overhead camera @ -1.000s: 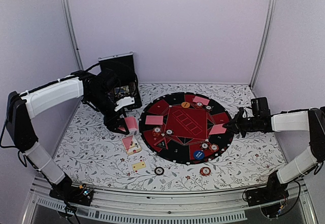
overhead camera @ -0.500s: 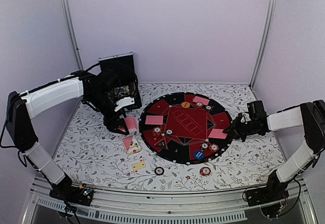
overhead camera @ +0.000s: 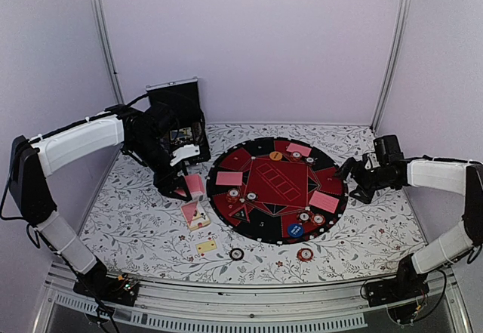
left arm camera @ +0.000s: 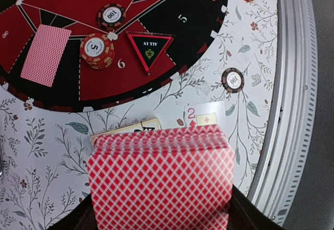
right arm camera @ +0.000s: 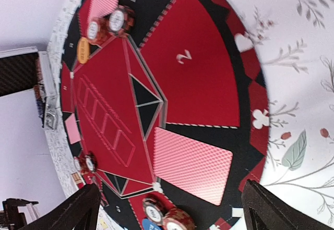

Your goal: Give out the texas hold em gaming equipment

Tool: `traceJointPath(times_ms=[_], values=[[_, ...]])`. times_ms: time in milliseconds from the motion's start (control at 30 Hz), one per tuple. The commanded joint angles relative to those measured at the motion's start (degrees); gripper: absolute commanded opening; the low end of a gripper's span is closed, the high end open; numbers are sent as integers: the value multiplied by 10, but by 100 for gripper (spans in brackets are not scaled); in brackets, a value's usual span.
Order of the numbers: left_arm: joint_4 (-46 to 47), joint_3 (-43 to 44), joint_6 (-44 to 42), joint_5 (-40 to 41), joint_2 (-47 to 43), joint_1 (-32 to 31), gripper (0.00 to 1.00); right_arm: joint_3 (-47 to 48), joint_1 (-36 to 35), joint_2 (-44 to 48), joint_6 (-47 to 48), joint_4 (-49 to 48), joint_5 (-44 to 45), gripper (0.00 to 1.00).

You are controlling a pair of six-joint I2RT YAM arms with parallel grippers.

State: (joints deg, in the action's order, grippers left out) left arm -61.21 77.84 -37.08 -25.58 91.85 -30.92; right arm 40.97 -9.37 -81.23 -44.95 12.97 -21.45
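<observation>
Playing cards with pink-red diamond backs are only partly given out. Most of them are in the deck. The left claw is closed tight on it and holds it over the flowered counter, just beside the left rim of the round mat. Below the deck, a face-up card and a box lie on the counter. One is the two of diamonds, with a red "2" and one diamond. The other is a cream card box whose letter is half hidden.

The mat carries the white print "TEXAS HOLD E", cut by the picture edge, and the seat numbers "5", "6" and "8". The right wrist view shows also a "2". Next to the "6" stands a small stack of orange-red chips marked "5", and near it a dark chip marked "100". A second "100" chip lies on the counter, off the mat. A black triangle marker has small white letters that I cannot read with certainty. One face-down card lies flat on the mat.

The right claw is at the right rim of the mat, with its fingers spread wide and nothing in them. Near it a single card lies face down on the mat, beside the sector marked "2".
</observation>
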Motion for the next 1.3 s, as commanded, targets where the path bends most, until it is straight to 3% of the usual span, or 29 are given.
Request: traceJointPath(times_ms=[0,100,200,333,600,733,1267], values=[[-1,15,-7,-16,-8,-5,2,35,0,62,3,-7,-20,99],[0,15,-5,-18,-9,-5,2,38,2,81,-44,-35,-52,99],[1,17,-4,-18,-9,-5,2,27,-13,78,-80,-142,-145,99],[2,19,-4,-18,-8,-5,2,138,-121,37,-54,-65,-87,99],[4,20,1,-15,-10,-5,2,250,-288,-124,-88,-144,-143,95],[3,24,1,-14,-10,-6,2,349,-350,-225,-66,-130,-175,93],[8,35,12,-24,-8,-6,2,531,-426,-433,-126,-195,-253,88]])
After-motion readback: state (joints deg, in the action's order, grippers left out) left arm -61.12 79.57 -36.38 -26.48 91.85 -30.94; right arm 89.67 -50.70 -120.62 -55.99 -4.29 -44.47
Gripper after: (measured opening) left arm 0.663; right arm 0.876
